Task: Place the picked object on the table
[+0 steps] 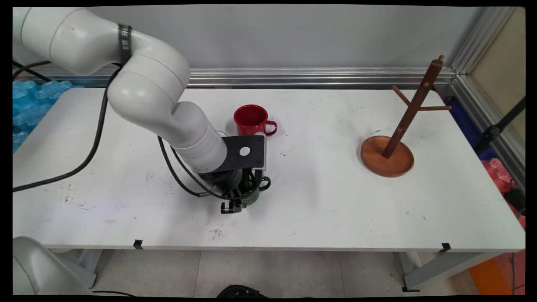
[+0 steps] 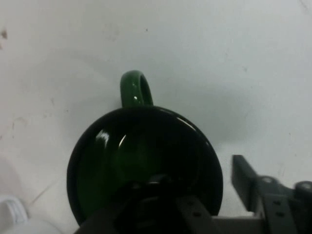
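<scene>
The fingers (image 2: 243, 178) straddle the upright green mug's (image 2: 141, 165) rim, its handle (image 1: 265, 182) pointing right; grip unclear.

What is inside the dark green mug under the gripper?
The dark green ceramic mug shows only a dark glossy interior; one finger of the black two-finger gripper seems to reach inside its rim. The linkage covers the near part, so the bottom there is hidden.

One mug (image 1: 256, 191) is sitting under the gripper (image 1: 243, 197) mid-table, another mug (image 1: 251, 119) standing behind it. The rack (image 1: 392, 147) is standing well apart to the right, seemingly nearer the wall.
</scene>
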